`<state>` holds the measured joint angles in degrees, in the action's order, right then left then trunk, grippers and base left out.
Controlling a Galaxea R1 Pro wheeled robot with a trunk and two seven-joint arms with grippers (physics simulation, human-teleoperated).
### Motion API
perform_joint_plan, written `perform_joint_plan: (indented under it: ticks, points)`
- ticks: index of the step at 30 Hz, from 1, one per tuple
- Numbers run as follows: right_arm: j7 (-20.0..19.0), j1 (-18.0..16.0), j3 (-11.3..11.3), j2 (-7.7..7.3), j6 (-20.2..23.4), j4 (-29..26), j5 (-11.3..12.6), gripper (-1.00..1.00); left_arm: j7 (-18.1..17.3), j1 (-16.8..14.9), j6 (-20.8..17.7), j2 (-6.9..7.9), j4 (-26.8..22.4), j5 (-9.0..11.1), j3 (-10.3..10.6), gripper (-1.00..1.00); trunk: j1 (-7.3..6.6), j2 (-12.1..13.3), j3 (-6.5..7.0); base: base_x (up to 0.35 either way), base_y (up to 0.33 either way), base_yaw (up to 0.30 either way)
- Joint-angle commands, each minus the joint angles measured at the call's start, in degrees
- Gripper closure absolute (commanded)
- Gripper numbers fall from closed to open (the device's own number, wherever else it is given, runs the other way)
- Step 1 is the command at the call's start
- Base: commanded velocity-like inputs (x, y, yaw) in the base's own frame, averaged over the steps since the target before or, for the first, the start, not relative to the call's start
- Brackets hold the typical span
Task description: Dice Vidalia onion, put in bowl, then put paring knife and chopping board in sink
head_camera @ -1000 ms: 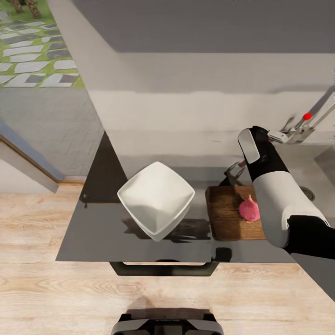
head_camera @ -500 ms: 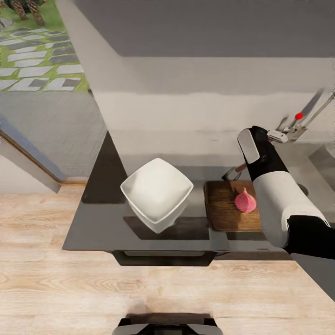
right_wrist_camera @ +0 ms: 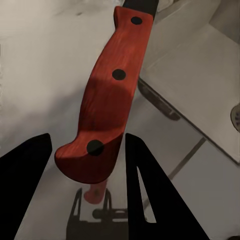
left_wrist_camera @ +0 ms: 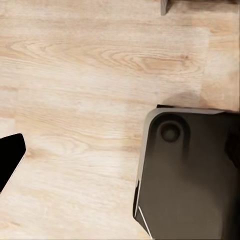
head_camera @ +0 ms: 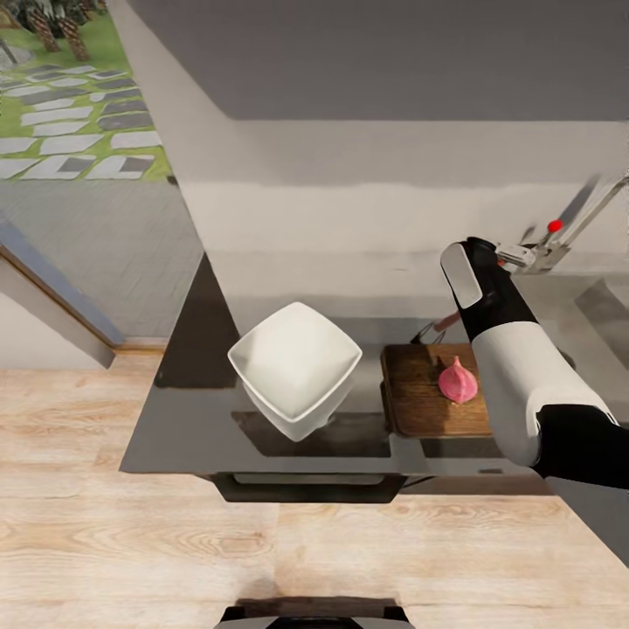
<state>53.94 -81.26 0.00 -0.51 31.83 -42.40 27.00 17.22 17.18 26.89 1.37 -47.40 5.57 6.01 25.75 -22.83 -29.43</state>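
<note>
My right claw (right_wrist_camera: pixel 85 165) apart, paring knife (right_wrist_camera: pixel 107 95) handle between fingers, unclamped. Center on handle, clamp firmly, then lift toward Vidalia onion (head_camera: pixel 458 382) on chopping board (head_camera: pixel 428 404).

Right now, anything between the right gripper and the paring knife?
Nothing visible. In the right wrist view the paring knife has its red handle already lying between the open fingers of the right gripper. Whether the pads touch it cannot be told.

Uneven, shadowy sim lighting. Glossy countertop (head_camera: pixel 192 419) mirrors the bowl (head_camera: pixel 295 367) toward 6 o'clock. Head view soft, slightly smeared. Knife handle (right_wrist_camera: pixel 110 100) close-up sharp, background blurred.
</note>
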Motion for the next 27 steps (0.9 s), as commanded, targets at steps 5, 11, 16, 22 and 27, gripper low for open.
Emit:
perform_joint_plan:
  ticks: [5,11,16,22,27]
  points:
    - [0.3,0.0,0.0,-0.01,0.4,0.1,0.2,1.00,0.4,0.1,2.4,0.20,-2.5,0.5,0.4,-1.00,0.04,-0.1,0.38,0.000,0.000,0.000]
    - [0.2,0.0,0.1,0.07,0.4,0.3,0.2,1.00,0.4,0.1,8.6,1.31,-0.7,0.5,0.4,-1.00,0.04,-0.1,0.93,0.000,0.000,0.000]
    - [0.2,0.0,0.1,0.55,0.4,0.4,0.2,1.00,0.4,0.1,8.8,1.44,-0.2,0.5,0.4,-1.00,0.04,-0.1,1.39,0.000,0.000,0.000]
    - [0.2,0.0,0.1,0.77,0.4,0.4,0.2,1.00,0.4,0.1,8.8,1.37,1.0,0.6,0.4,-1.00,0.04,-0.1,1.94,0.000,0.000,0.000]
    - [0.2,0.0,0.1,0.86,0.4,0.4,0.2,1.00,0.4,0.1,8.7,1.35,2.5,0.6,0.3,-1.00,0.04,-0.1,2.39,0.000,0.000,0.000]
